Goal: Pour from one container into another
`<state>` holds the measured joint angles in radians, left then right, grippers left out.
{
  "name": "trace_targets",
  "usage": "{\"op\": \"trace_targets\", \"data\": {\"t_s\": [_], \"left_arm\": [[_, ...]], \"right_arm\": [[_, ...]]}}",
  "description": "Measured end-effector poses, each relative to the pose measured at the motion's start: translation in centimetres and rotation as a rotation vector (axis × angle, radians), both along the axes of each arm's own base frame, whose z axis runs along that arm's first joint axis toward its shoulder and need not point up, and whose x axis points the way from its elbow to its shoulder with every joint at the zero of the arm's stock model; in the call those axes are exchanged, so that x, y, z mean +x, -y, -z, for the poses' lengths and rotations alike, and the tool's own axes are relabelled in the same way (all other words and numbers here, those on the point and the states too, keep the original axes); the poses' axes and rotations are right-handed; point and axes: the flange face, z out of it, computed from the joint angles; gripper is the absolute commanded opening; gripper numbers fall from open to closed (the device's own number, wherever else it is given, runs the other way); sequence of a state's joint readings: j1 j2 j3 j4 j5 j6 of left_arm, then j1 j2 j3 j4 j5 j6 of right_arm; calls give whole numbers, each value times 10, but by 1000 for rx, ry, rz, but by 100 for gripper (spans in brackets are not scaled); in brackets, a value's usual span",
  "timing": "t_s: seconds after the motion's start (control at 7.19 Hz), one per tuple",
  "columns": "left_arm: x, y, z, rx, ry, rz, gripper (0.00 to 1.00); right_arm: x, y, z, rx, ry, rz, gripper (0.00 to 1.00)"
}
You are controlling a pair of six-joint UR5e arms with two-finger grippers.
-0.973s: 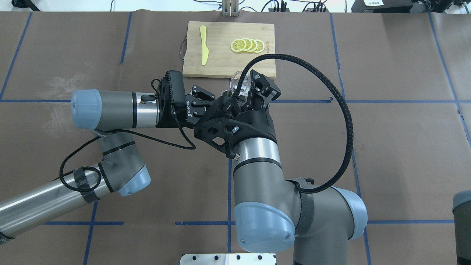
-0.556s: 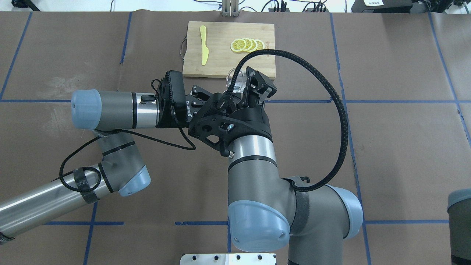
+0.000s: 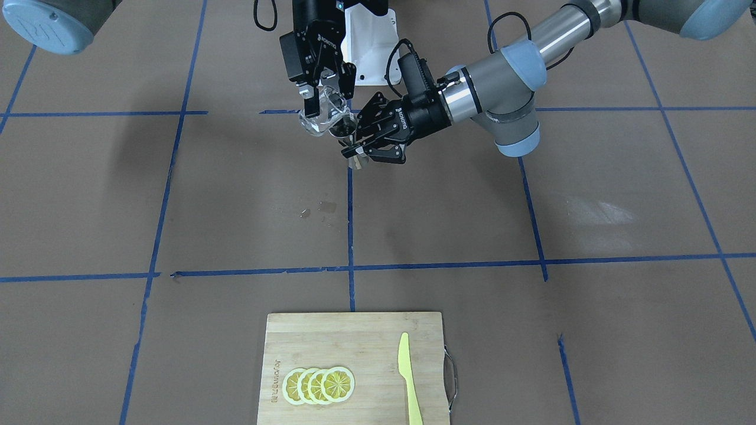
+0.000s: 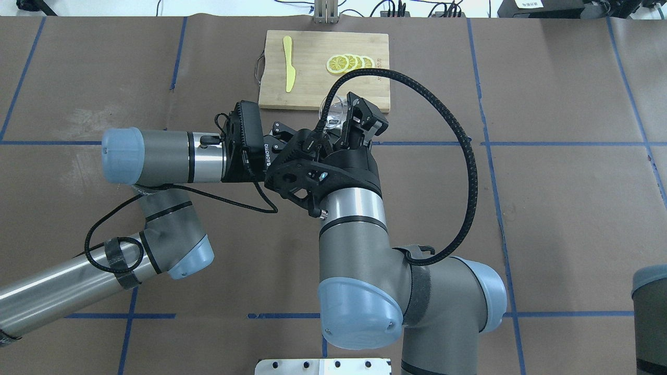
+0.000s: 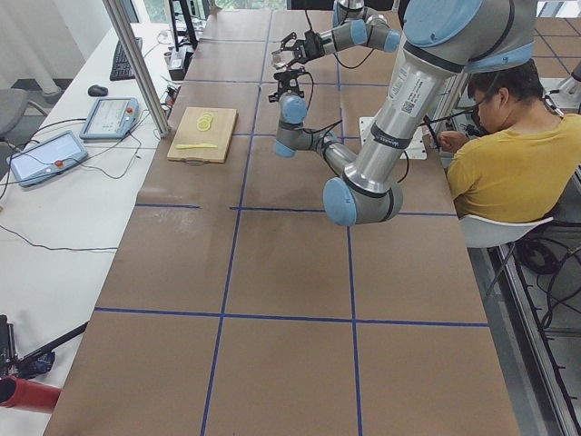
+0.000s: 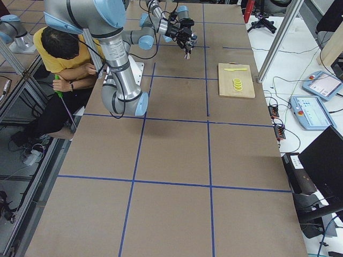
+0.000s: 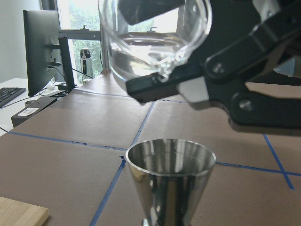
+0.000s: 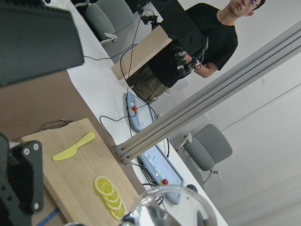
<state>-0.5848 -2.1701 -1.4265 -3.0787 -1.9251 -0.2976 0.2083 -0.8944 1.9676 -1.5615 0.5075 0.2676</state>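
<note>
My right gripper (image 3: pixel 326 101) is shut on the clear glass cup (image 3: pixel 319 118), which it holds tilted in the air. In the left wrist view the cup (image 7: pixel 150 42) holds clear liquid, and its lip hangs just above the steel jigger (image 7: pixel 171 174). My left gripper (image 3: pixel 356 146) is shut on the jigger (image 3: pixel 347 128) at its waist and holds it upright above the table. In the overhead view the cup (image 4: pixel 333 108) shows beside the right gripper (image 4: pixel 348 117). The jigger and the left fingers are hidden there under the right wrist.
A wooden cutting board (image 4: pixel 312 88) at the far middle carries lemon slices (image 4: pixel 350 63) and a yellow knife (image 4: pixel 288 62). Small wet spots (image 3: pixel 313 209) mark the brown table cover. A seated person (image 5: pixel 508 154) is beside the robot's base.
The right arm has shifted to the left and carried the glass cup a little left and toward the cutting board. The left arm has stayed still.
</note>
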Motion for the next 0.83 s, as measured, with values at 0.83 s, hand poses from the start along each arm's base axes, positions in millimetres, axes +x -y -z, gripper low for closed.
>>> {"op": "trace_targets", "data": {"t_s": [0.83], "left_arm": [[0, 0, 0, -1, 2, 0, 0]], "right_arm": [[-1, 2, -2, 19, -56, -13, 0]]}}
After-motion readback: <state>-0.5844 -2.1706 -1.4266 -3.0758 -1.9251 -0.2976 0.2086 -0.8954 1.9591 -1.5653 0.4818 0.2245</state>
